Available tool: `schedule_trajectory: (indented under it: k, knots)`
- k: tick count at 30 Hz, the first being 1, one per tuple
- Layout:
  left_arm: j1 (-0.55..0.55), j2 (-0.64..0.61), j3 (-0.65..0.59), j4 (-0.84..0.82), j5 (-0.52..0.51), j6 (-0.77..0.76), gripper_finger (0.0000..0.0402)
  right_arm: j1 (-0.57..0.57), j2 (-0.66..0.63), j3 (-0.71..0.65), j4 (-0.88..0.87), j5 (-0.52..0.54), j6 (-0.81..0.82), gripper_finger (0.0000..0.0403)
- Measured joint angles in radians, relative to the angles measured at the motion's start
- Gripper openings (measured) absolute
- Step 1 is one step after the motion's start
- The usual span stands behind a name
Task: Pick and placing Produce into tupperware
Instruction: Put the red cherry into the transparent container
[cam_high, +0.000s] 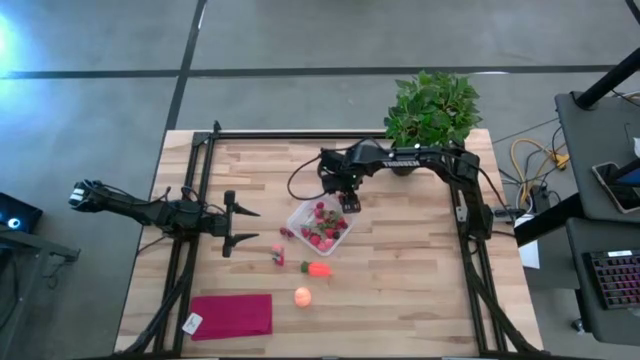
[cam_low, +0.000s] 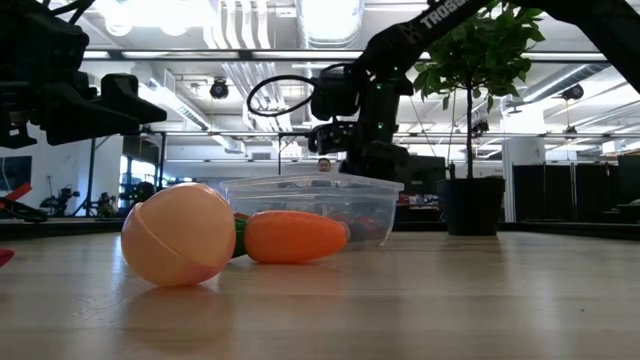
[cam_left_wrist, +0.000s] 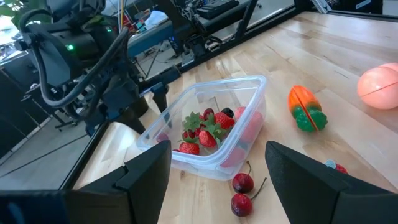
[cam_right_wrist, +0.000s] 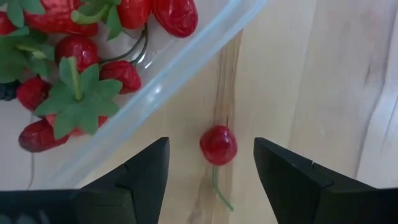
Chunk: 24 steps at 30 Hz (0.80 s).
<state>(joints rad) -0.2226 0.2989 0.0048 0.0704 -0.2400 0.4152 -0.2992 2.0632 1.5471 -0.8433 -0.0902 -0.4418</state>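
Observation:
The clear square tupperware (cam_high: 320, 228) stands mid-table with several red berries and green leaves inside (cam_left_wrist: 205, 130). My right gripper (cam_high: 347, 200) hovers open over its far edge. In the right wrist view, one dark-red cherry (cam_right_wrist: 218, 145) shows over bare wood just outside the container wall (cam_right_wrist: 168, 74), between the open fingers and untouched. It lies on the wood. Two more cherries (cam_left_wrist: 241, 193) lie on the table near the container. The carrot piece (cam_high: 318, 268) and the pale orange round fruit (cam_high: 303, 296) rest nearer the near edge. My left gripper (cam_high: 240, 225) waits open, left of the container.
A magenta cloth (cam_high: 232, 315) lies flat at the near left corner. A potted leafy plant (cam_high: 432, 108) stands at the far right edge behind the right arm. Bare wood lies right of the container and along the near right side.

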Motion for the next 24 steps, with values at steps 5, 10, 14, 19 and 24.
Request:
schedule_trajectory:
  k: [5, 10, 14, 19, 24]
  knots:
    - [0.000, 0.001, 0.000, 0.000, 0.000, 0.000, 0.0247, 0.006, 0.000, -0.025, 0.040, 0.002, 0.014, 0.0226]
    - [0.000, 0.000, 0.000, 0.000, 0.000, 0.000, 0.0247, 0.005, 0.000, -0.042, 0.060, 0.014, 0.024, 0.0225]
    - [0.000, 0.001, 0.000, 0.000, 0.000, 0.000, 0.0247, 0.005, 0.000, -0.058, 0.073, 0.025, 0.040, 0.0225]
    - [0.000, 0.000, 0.000, 0.000, 0.000, 0.000, 0.0247, 0.007, 0.000, -0.079, 0.076, 0.040, 0.051, 0.0217]
    - [0.000, 0.001, 0.000, 0.000, 0.000, 0.000, 0.0247, 0.007, 0.000, -0.072, 0.088, 0.050, 0.084, 0.0185]
